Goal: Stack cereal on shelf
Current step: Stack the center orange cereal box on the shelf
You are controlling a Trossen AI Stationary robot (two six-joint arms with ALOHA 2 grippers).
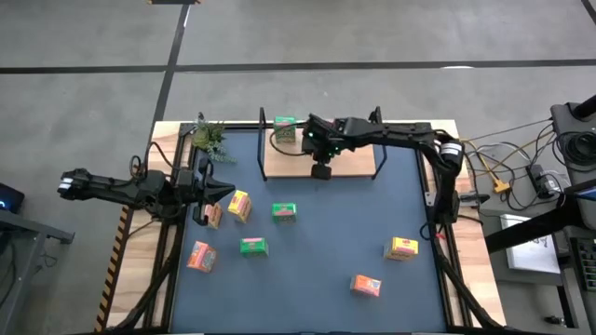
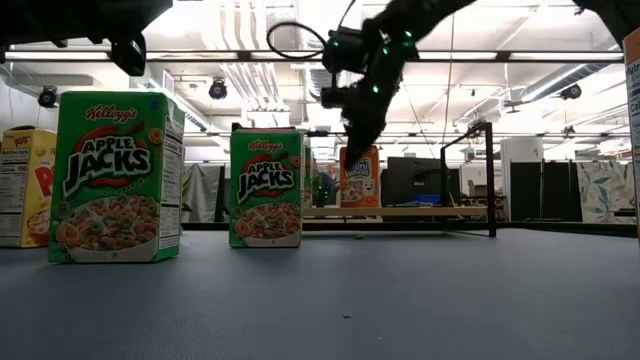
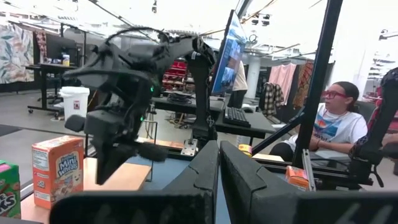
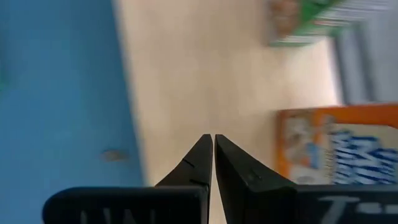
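Observation:
The shelf (image 1: pixel 349 166) is a light-wood board with black posts at the table's far side. On it stand a green cereal box (image 1: pixel 284 130) and an orange one (image 4: pixel 348 149), also seen in the left wrist view (image 3: pixel 57 168). My right gripper (image 1: pixel 321 171) hangs shut just above the board, beside the orange box (image 2: pixel 360 180), its fingers (image 4: pixel 202 155) pointing down. My left gripper (image 1: pixel 230 191) is shut and hovers level at the table's left, near a yellow box (image 1: pixel 239 206) and a pink-red box (image 1: pixel 213 216). Several more boxes stand on the blue mat.
Loose boxes on the mat: green (image 1: pixel 284 212), green (image 1: pixel 252 247), pink-red (image 1: pixel 200 256), yellow (image 1: pixel 402 247), pink-red (image 1: pixel 366 285), yellow, pink-red. A green plastic plant (image 1: pixel 209 138) sits at the far-left corner. A person (image 3: pixel 333 121) sits beyond the table. Bare board lies right of the orange box.

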